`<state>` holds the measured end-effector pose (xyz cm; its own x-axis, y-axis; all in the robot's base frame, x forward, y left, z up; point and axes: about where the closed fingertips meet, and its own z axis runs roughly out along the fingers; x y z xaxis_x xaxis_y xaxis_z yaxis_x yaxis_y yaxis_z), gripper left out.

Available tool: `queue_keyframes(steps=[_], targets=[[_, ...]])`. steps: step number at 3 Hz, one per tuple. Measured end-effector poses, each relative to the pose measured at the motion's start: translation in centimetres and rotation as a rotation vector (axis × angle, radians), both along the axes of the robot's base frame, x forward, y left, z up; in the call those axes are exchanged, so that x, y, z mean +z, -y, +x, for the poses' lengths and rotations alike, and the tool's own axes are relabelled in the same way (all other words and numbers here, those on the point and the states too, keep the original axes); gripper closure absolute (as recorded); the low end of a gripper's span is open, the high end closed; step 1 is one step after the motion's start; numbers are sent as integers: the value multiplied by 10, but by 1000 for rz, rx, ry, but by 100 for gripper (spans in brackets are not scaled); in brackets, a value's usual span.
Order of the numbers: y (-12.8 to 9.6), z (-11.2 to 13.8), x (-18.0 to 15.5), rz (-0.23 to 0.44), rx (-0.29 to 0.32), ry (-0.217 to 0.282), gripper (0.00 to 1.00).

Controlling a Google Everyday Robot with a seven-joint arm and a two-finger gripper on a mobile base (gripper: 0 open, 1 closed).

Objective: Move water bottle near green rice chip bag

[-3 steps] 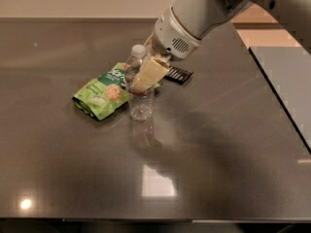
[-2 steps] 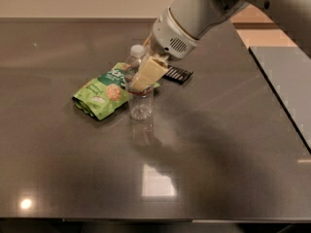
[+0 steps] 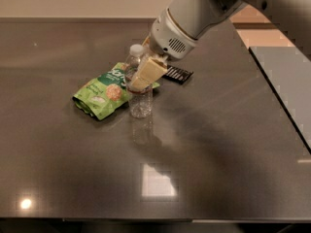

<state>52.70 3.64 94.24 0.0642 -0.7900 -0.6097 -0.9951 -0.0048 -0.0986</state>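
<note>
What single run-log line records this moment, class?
claw: at water bottle | water bottle: upright on table, beside green rice chip bag

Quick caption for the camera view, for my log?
Gripper at the small clear white-capped water bottle, standing upright beside the crinkled green rice chip bag.

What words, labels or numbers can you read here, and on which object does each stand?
None can be read.
green rice chip bag: white lettering, too blurred.
water bottle: label band, too small.
black packet: pale marks, too blurred.
tool, at the bottle's middle: no text visible.
</note>
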Motion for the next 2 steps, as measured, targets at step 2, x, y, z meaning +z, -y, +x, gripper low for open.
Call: queue_keyframes(steps=[2], targets=[[-2, -1, 0, 0, 3, 0, 0]])
